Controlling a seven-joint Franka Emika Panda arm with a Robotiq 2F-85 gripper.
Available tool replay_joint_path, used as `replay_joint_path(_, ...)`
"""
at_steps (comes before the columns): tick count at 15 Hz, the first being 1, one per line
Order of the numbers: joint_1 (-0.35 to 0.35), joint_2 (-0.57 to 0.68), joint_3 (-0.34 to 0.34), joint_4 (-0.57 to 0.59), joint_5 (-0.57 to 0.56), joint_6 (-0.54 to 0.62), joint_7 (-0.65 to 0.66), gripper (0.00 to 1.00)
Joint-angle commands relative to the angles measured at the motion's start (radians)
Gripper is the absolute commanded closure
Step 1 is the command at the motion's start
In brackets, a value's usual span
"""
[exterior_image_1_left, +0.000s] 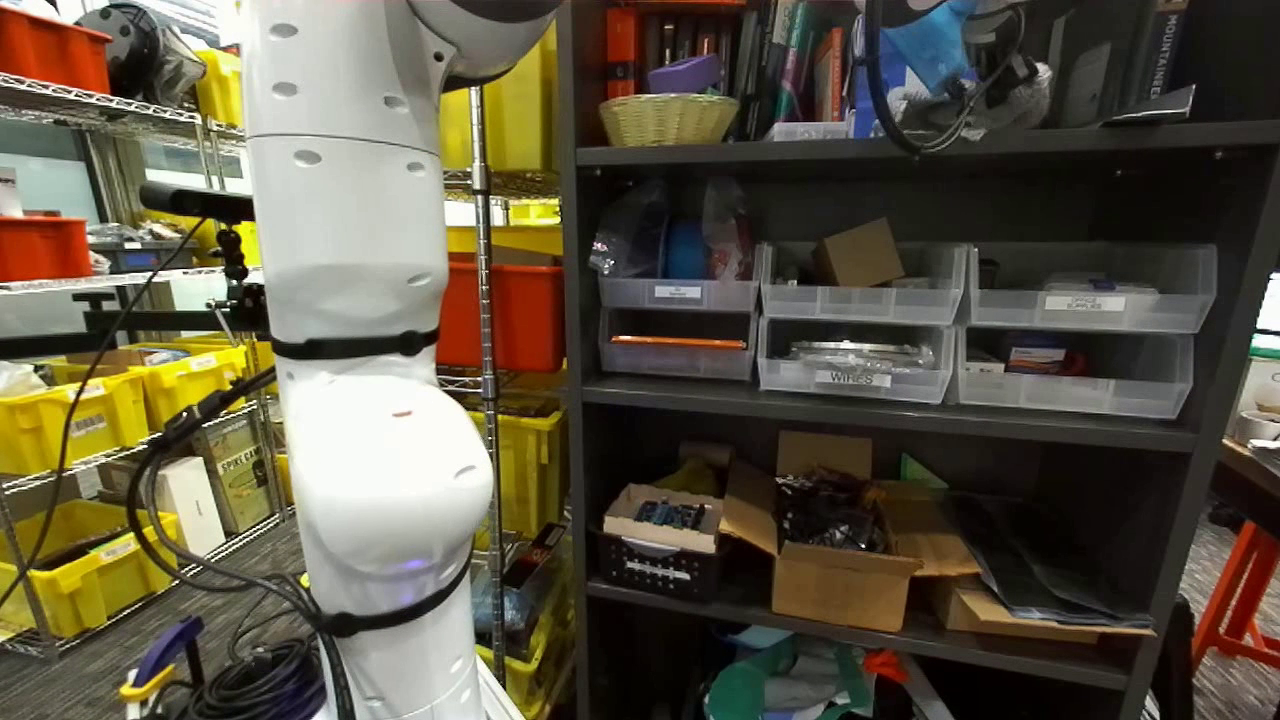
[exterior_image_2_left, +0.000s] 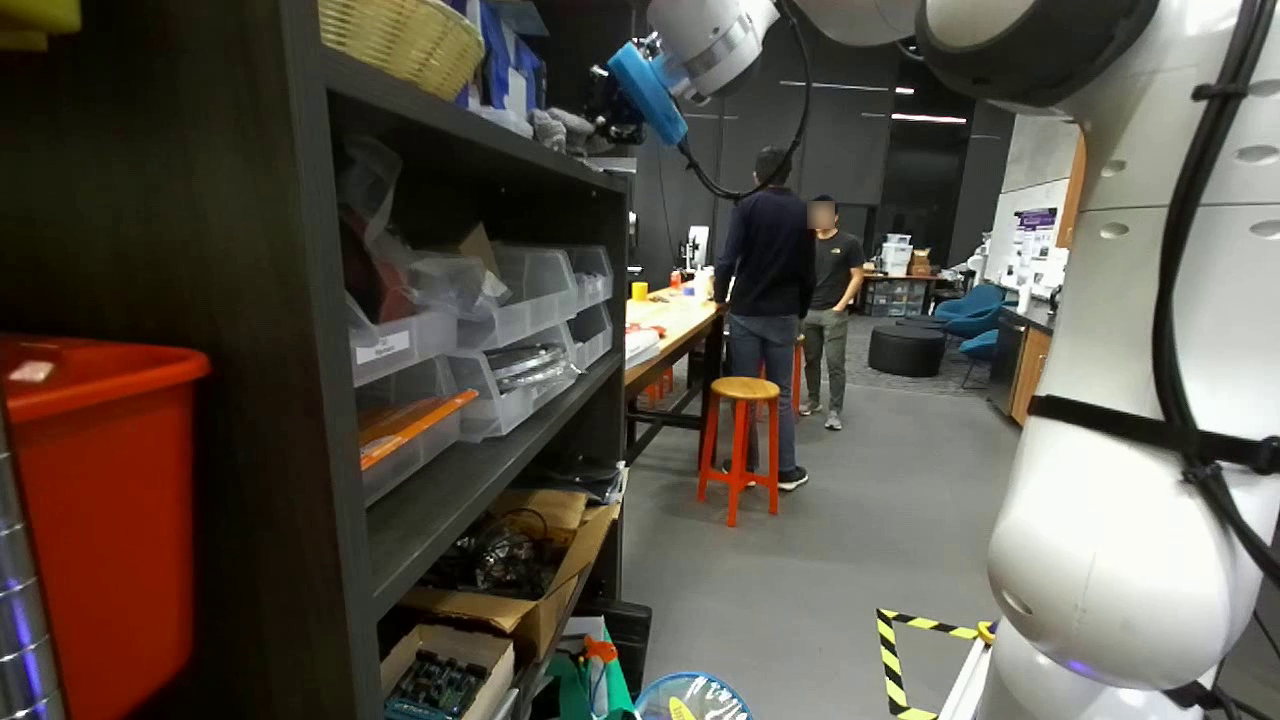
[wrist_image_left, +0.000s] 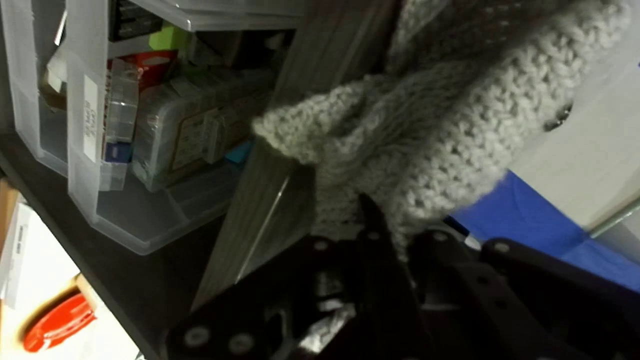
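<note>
A grey knitted item (wrist_image_left: 465, 125), chunky and folded, fills the middle of the wrist view. My gripper (wrist_image_left: 392, 237) comes in from below with its dark fingers shut on it, and a strip of the knit passes between them. In an exterior view the knit (exterior_image_2_left: 565, 130) lies at the top shelf's edge, right by the gripper (exterior_image_2_left: 615, 108). From a different angle, the knit (exterior_image_1_left: 1032, 95) shows partly behind the gripper's black parts and a loop of cable. Much of the fingertips is dark and hard to make out.
The dark top shelf (exterior_image_1_left: 950, 140) carries a woven basket (exterior_image_1_left: 668, 120) and books. Clear plastic bins (exterior_image_1_left: 1095, 285) stand on the shelf below. A black cable (exterior_image_2_left: 720, 190) hangs from the wrist. Two people stand beyond, near a table (exterior_image_2_left: 665, 325) and an orange stool (exterior_image_2_left: 745, 390).
</note>
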Motion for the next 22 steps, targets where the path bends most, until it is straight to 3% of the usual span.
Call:
replay_joint_path(1, -0.028, 0.026, 0.001, 0.065, -0.045, -0.144, 0.067, 0.97)
replay_joint_path(4, -0.034, 0.035, 0.004, 0.09, -0.066, -0.208, 0.083, 0.97)
replay_joint_path(5, -0.034, 0.038, 0.004, 0.097, -0.096, -0.231, 0.094, 0.64)
replay_joint_path(6, -0.034, 0.039, 0.004, 0.103, -0.126, -0.256, 0.103, 0.64)
replay_joint_path(8, -0.034, 0.037, 0.004, 0.113, -0.19, -0.298, 0.127, 0.53)
replay_joint_path(15, -0.03, 0.015, -0.007, 0.126, -0.321, -0.384, 0.17, 0.05)
replay_joint_path(17, -0.03, 0.004, -0.01, 0.115, -0.337, -0.385, 0.172, 0.0)
replay_joint_path(22, -0.029, -0.047, -0.016, 0.072, -0.36, -0.337, 0.169, 0.0)
